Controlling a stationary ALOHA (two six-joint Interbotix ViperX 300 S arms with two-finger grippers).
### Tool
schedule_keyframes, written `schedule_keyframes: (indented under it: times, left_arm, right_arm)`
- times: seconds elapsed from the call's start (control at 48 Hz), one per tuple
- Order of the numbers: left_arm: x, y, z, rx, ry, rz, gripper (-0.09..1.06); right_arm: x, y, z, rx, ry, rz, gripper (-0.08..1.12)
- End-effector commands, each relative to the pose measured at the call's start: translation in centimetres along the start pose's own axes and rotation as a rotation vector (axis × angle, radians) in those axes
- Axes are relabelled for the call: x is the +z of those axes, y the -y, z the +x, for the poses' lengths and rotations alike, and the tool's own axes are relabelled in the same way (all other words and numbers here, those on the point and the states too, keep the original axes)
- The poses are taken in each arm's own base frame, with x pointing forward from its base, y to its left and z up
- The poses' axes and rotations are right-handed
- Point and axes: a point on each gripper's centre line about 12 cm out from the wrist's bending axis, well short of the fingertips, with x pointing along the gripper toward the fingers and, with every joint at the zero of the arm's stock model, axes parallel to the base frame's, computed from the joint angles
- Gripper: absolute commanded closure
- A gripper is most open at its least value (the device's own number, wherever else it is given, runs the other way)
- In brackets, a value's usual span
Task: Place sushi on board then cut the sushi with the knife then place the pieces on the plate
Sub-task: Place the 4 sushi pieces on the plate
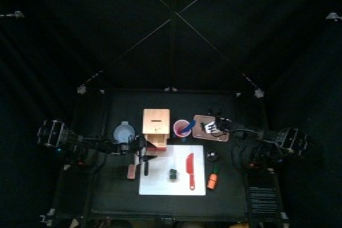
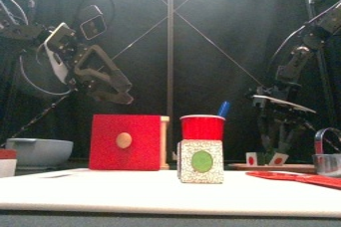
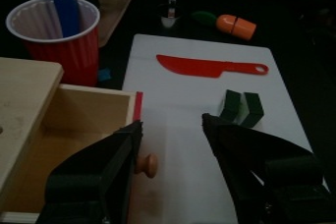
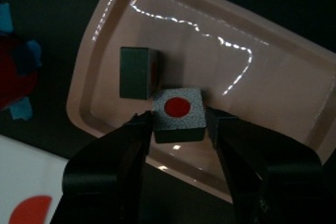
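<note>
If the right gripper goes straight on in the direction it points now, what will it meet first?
Probably the red-centred sushi piece directly ahead of the right gripper, with the pink tray under it; depth is unclear.

— Ahead of the matt black jaws of the right gripper (image 4: 180, 122), a dark green block of toy sushi with a red dot (image 4: 179, 110) looks like dull, smooth plastic. And under it?
— The flat pink plastic tray (image 4: 262, 90), glossy and streaked with white glare.
— Ahead of the left gripper (image 3: 171, 125)?
— A white cutting board (image 3: 197, 90), smooth and matt, and on it a red toy knife (image 3: 210, 67) of faintly shiny plastic. Beside one jaw is a pale wooden box (image 3: 33, 120), bare and unpolished. Beyond that, a smooth red plastic cup (image 3: 59, 33).
</note>
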Motion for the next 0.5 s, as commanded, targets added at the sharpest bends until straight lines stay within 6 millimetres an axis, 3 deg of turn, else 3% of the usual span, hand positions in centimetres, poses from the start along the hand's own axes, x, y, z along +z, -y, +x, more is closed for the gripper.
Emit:
schedule_keyframes:
  times: [0.021, 0.25, 0.5]
  left_arm:
    - [0.9, 0.0, -0.2, 0.0, 0.034, 0.0, 0.09]
    - [1.4, -0.4, -1.1, 0.007, 0.061, -0.002, 0.09]
    - [1.7, -0.5, -1.2, 0.009, 0.071, -0.007, 0.09]
  right_arm:
    - [0.8, -0.5, -0.3, -0.008, 0.004, -0.004, 0.22]
    - [2.0, -0.8, -1.4, -0.034, 0.022, -0.025, 0.22]
    - [3.7, -1.5, -4.2, -0.002, 0.109, -0.035, 0.22]
